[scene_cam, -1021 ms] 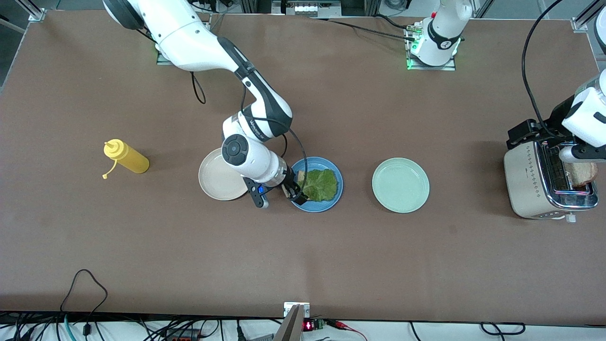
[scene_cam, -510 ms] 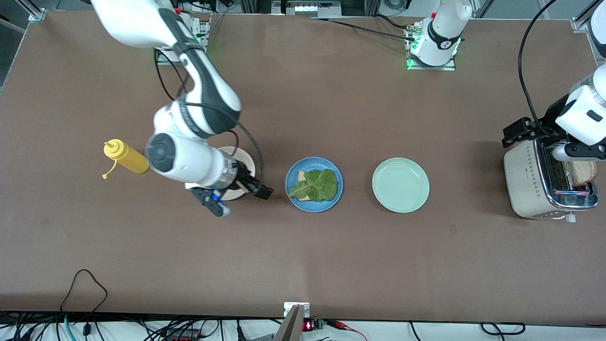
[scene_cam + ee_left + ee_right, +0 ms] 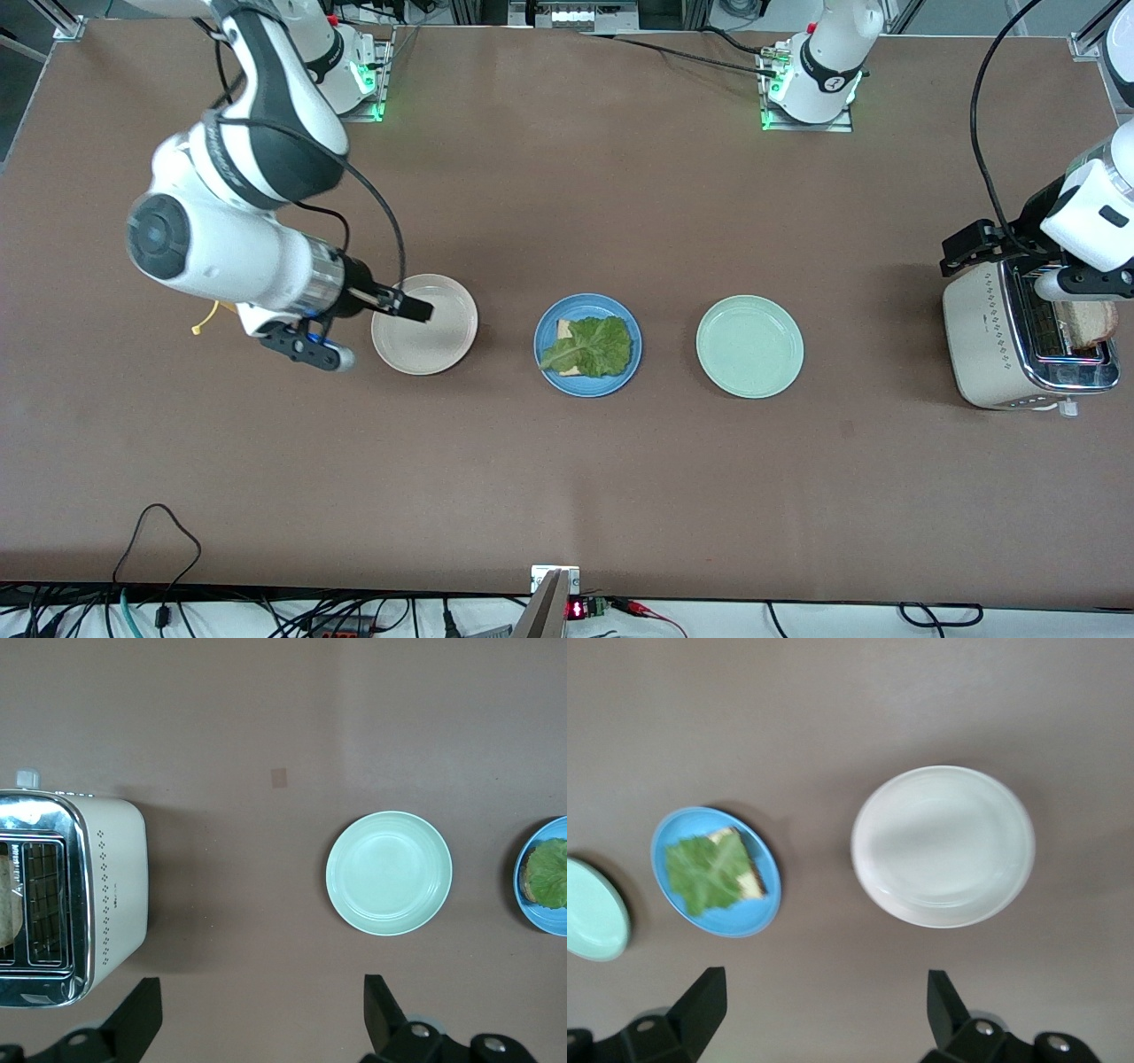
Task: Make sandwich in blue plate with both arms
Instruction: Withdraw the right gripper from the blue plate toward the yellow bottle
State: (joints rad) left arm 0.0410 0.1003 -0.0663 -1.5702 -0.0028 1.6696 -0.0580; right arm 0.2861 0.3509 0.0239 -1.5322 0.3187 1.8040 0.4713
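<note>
The blue plate (image 3: 613, 381) sits mid-table with one bread slice (image 3: 563, 330) on it and a crinkled green lettuce leaf (image 3: 595, 346) on top. No second slice lies on the leaf. The plate (image 3: 735, 917) and leaf (image 3: 704, 873) also show in the right wrist view. My right gripper (image 3: 415, 310) is open and empty over the cream-white plate (image 3: 443, 347); its fingers frame bare table in the right wrist view (image 3: 822, 983). My left gripper (image 3: 1076, 285) is open and empty above the toaster (image 3: 983, 346), which holds a bread slice (image 3: 1088, 323).
A pale green plate (image 3: 749, 346) lies between the blue plate and the toaster, and shows in the left wrist view (image 3: 388, 873). A yellow sauce bottle (image 3: 205, 317) is mostly hidden under the right arm. Cables run along the table edge nearest the front camera.
My right gripper has drawn away from the blue plate, leaving the lettuce on the bread, and swung toward the right arm's end, now over the cream-white plate. The left arm barely moved.
</note>
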